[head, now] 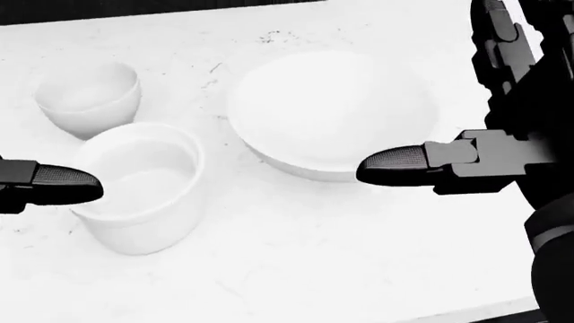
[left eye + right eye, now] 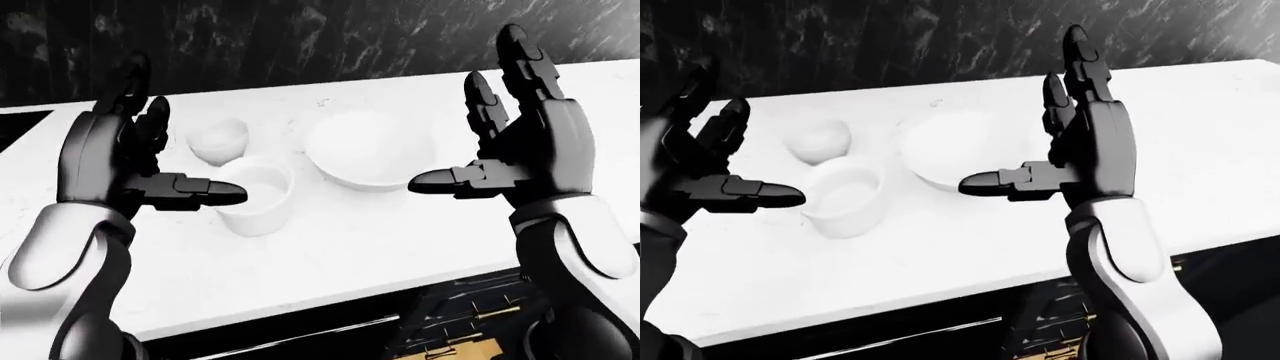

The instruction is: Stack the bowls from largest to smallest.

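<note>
Bowls, three white ones (large bowl (image 1: 332, 114), medium bowl (image 1: 139, 185), small bowl (image 1: 88, 97)), sit unstacked on a white surface (image 1: 314, 269) between the empty, spread-fingered left hand (image 2: 125, 161) and right hand (image 2: 520, 142).

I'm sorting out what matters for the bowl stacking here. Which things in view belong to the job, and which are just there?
For the job:
- large bowl
- medium bowl
- small bowl
- left robot hand, open
- right robot hand, open

Just there:
- white counter
- dark marble wall
- cabinet under the counter

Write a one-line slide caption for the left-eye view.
Both open robot hands, left and right, hover above three unstacked white bowls on a white counter.
</note>
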